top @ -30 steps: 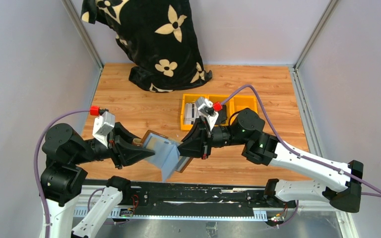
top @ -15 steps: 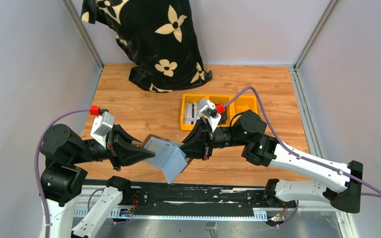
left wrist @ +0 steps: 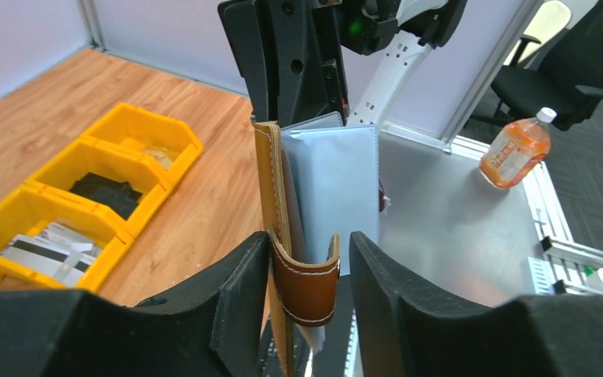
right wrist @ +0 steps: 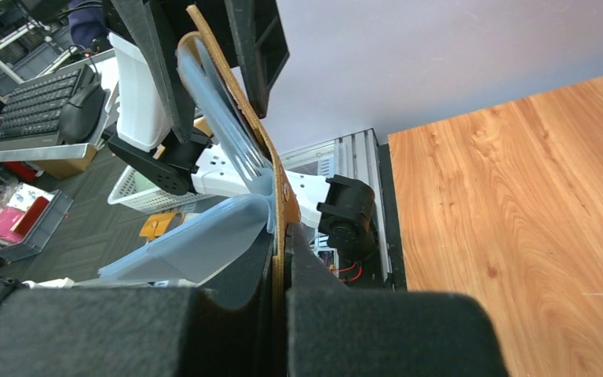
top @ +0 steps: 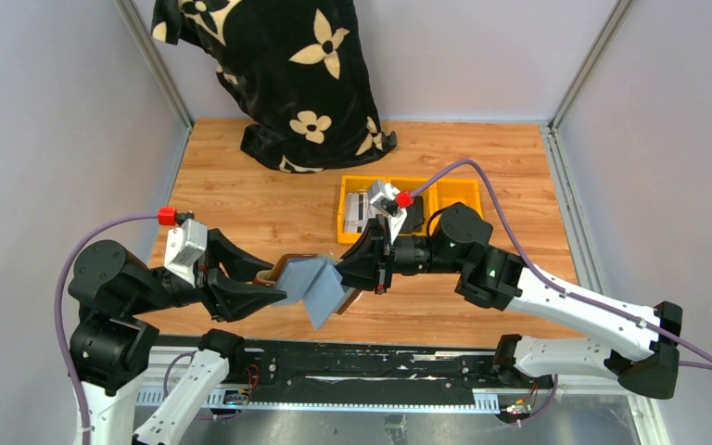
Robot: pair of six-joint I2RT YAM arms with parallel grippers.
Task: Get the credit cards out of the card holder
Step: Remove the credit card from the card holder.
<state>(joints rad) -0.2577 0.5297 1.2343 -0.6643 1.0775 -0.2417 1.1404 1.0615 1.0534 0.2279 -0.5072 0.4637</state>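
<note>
The card holder [top: 318,289], brown with pale blue-grey sleeves, hangs in the air between both arms. My right gripper [top: 349,276] is shut on its brown cover [right wrist: 277,184], pinched at the fingertips [right wrist: 280,259]. My left gripper [left wrist: 308,245] stands open around the curled brown tab [left wrist: 306,284]. Its left finger [left wrist: 243,290] lies against the cover and its right finger [left wrist: 377,290] is apart from the tab. Grey credit cards [left wrist: 45,250] lie in the nearest yellow bin [left wrist: 0,229]. I cannot tell whether the sleeves [left wrist: 338,188] hold a card.
A row of yellow bins [top: 410,180] sits behind the right arm, with a black lumpy object [left wrist: 106,192] in the middle one. A black flowered cloth [top: 278,74] is heaped at the back. An orange bottle [left wrist: 517,148] stands beyond the table's near metal edge.
My left jaws have closed and then spread apart. The left arm has drawn back a little to the left. The sleeves have folded closer together. The right grip is unchanged.
</note>
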